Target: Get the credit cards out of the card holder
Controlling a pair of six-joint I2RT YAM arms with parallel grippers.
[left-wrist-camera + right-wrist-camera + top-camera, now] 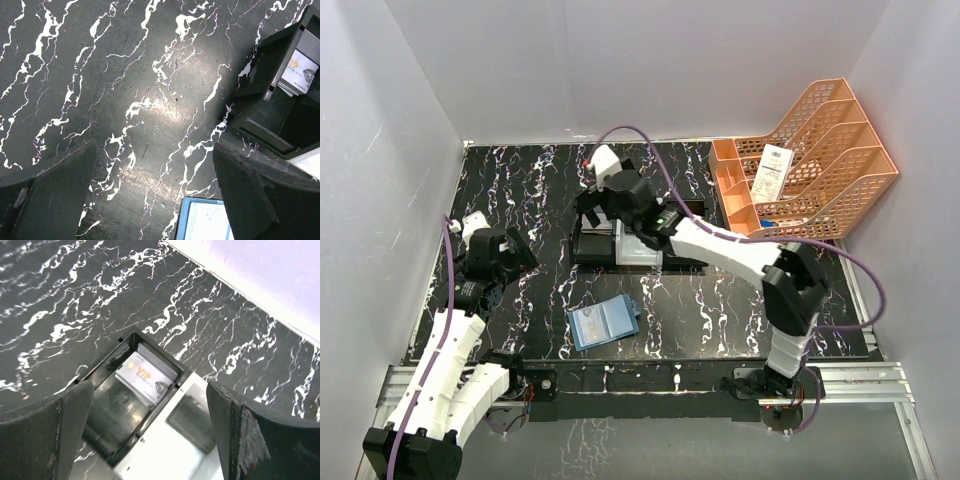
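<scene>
- The left fingers (pixel 50 200), at the left of the top view, stand spread wide with nothing between them, hovering over bare worktop (pixel 520 180). I judge their best use is to come down on one panel of the holder and pin it, so it cannot slide while a card is drawn.
- The card holder (pixel 603 323) lies opened flat at lower centre, near the front edge of the worktop and apart from both arms. Its pale pockets face up, but whether a card is inside is too small to tell, so check from a wrist view before reaching in.
- The tray (pixel 595 252) sits just above the holder, at centre. One of the credit cards (pixel 142 377), a greyish one marked VIP, lies in a black compartment, touched by nothing.
- The right fingers (pixel 40 440) hang above that compartment, wide apart and empty. The step in hand looks like letting a card go into the tray. Lift straight up first, clear of the compartment walls, and only then swing toward the holder. Otherwise a fingertip could catch the card or nudge the tray.
- The orange rack (pixel 810 150) with its white slip (pixel 772 170), upper right, has no part in this, so keep away from it.
</scene>
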